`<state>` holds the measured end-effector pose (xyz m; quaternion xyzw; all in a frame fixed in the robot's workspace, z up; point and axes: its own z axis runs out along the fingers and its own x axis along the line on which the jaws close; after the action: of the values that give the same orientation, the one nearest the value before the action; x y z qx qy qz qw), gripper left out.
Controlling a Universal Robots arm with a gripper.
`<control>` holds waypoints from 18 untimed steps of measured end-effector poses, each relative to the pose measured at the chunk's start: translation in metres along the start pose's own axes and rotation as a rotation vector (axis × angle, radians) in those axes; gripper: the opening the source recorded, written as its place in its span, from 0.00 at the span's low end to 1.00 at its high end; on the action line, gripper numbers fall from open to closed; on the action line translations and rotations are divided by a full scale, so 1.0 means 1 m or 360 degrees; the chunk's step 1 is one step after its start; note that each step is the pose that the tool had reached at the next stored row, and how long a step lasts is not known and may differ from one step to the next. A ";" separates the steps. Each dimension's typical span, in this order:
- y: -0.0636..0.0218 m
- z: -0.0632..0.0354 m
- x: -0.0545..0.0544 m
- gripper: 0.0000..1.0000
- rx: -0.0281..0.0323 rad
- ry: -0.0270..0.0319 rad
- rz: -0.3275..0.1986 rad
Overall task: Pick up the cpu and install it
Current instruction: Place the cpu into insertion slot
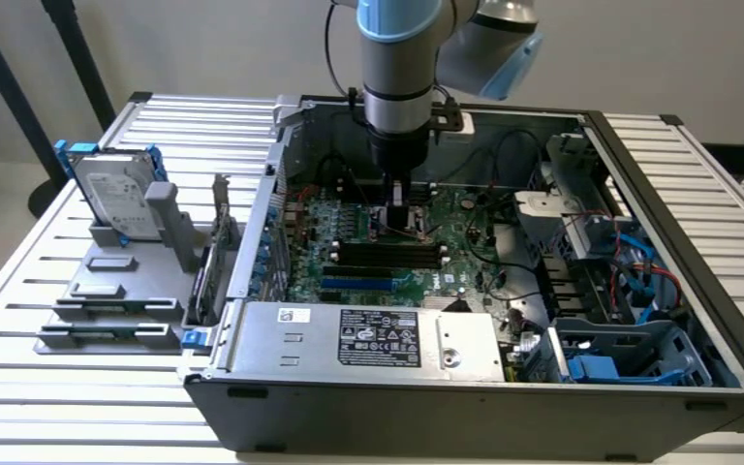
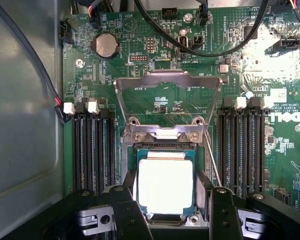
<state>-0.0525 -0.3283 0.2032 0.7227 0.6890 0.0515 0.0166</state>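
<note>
the small flat square cpu with the shiny silver-grey metal top [image 2: 166, 186] lies level in the socket on the green motherboard [image 2: 85, 80], between the rows of black memory slots [image 2: 92, 150], so pick-up and placement appear done. the black gripper [image 2: 172, 192] hangs low over the socket inside the open grey computer case [image 1: 476, 407], its fingers [image 2: 124, 210] closed on either side of the chip and still pinching it. the grey metal retention frame [image 2: 167, 76] stands swung open, so clamping the socket appears not yet done.
</note>
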 end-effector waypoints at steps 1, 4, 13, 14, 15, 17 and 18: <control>-0.0001 0.0002 0.000 0.55 -0.00017 -0.00007 0.0000; -0.0005 0.0010 0.000 0.55 -0.00057 -0.00032 -0.0001; -0.0013 0.0023 0.000 0.55 -0.00109 -0.00094 -0.0002; -0.0013 0.0024 0.000 0.55 -0.00109 -0.00100 -0.0002; -0.0013 0.0025 0.000 0.55 -0.00110 -0.00105 -0.0002; -0.0014 0.0026 0.000 0.55 -0.00110 -0.00119 -0.0002; -0.0014 0.0027 0.000 0.55 -0.00110 -0.00126 -0.0002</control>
<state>-0.0536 -0.3283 0.2004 0.7224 0.6892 0.0510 0.0219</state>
